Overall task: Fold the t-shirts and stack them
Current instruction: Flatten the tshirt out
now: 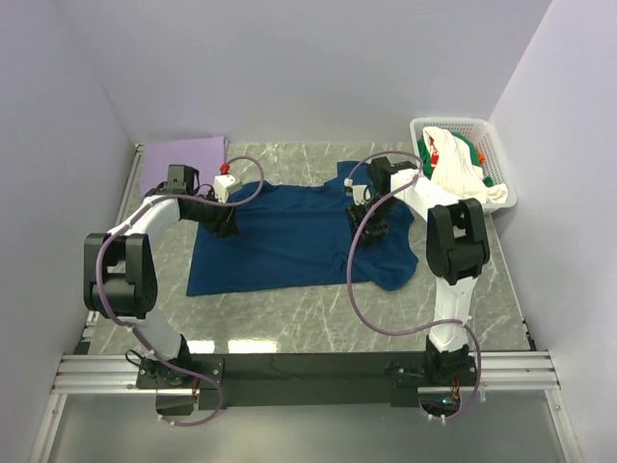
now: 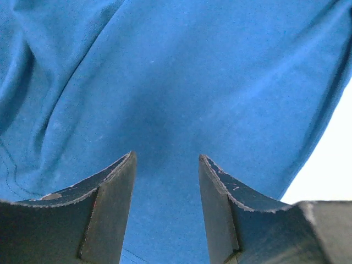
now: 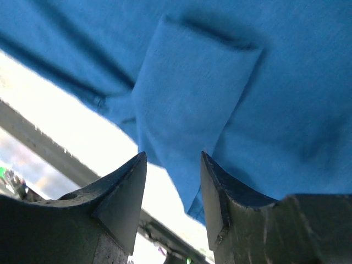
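The navy-blue t-shirt [image 1: 289, 236] lies spread on the marble table. My left gripper [image 1: 226, 224] is open just above its left part; the left wrist view shows blue cloth [image 2: 181, 88] under the spread fingers [image 2: 113, 192]. My right gripper [image 1: 369, 230] is open over the shirt's right part; the right wrist view shows a folded flap of blue cloth [image 3: 187, 104] beyond the fingers [image 3: 124, 187], with nothing between them. A pale lavender t-shirt [image 1: 183, 162] lies folded at the back left. White and green t-shirts with red-orange bits [image 1: 455, 164] sit in the basket.
A white lattice basket [image 1: 496, 154] stands at the back right corner. Purple walls close in the table at the left, back and right. Purple cables loop over both arms. A black rail [image 1: 308, 365] runs along the near edge.
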Action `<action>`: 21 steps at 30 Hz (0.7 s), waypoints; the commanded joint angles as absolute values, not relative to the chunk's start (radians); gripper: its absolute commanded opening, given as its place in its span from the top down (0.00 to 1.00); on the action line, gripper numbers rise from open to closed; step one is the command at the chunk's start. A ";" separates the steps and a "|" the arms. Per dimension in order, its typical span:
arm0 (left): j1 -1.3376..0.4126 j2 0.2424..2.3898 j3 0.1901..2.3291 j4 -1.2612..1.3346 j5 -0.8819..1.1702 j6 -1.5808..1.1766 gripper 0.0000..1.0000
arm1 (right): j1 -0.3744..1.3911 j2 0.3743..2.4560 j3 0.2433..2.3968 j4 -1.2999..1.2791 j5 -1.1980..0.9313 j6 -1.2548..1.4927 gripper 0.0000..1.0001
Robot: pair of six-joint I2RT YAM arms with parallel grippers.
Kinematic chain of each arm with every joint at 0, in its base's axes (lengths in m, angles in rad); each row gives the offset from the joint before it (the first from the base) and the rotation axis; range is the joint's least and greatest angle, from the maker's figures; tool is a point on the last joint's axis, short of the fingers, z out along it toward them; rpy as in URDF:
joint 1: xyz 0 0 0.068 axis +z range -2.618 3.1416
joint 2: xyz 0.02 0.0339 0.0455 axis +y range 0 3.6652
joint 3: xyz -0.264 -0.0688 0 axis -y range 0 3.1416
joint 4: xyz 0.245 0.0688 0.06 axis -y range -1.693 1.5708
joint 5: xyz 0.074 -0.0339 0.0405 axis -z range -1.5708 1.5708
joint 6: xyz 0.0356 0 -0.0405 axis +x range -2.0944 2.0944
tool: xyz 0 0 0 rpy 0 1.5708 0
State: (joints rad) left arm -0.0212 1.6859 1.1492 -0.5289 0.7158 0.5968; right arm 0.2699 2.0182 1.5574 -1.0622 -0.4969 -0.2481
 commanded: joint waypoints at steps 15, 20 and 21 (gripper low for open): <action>-0.021 1.704 1.080 -0.436 0.675 0.581 0.45 | 0.264 2.142 1.644 -0.960 -0.488 -0.158 0.50; -0.017 1.733 1.089 -0.446 0.653 0.581 0.48 | 0.264 2.056 1.606 -1.012 -0.548 -0.213 0.85; -0.012 1.739 1.091 -0.446 0.650 0.580 0.48 | 0.262 2.015 1.597 -1.029 -0.548 -0.225 0.89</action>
State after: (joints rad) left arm -0.0208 1.7210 1.0828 -0.4568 0.6567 0.5827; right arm 0.2676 2.1342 1.6024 -0.9737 -0.5098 -0.1802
